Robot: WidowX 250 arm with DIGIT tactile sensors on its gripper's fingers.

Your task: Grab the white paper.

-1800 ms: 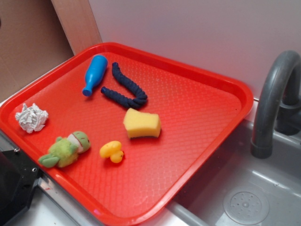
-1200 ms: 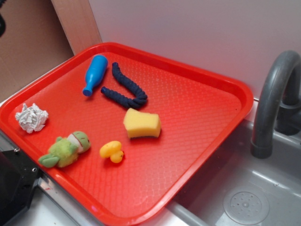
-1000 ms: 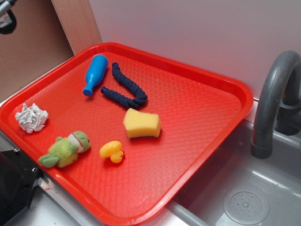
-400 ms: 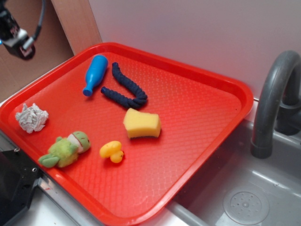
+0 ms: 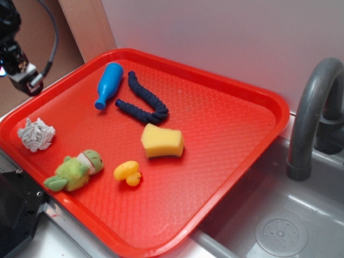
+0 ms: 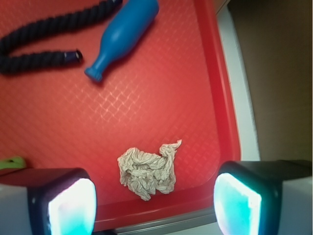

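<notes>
The white paper is sitting crumpled near the 9 o'clock edge of the red tray, nothing touching it. The gripper is hanging above it with jaws spread wide, the ball lying between them in the wrist view. Looks like the approach step to me. Next it'd need to be dropping straight down and closing, minding the tray rim.
</notes>
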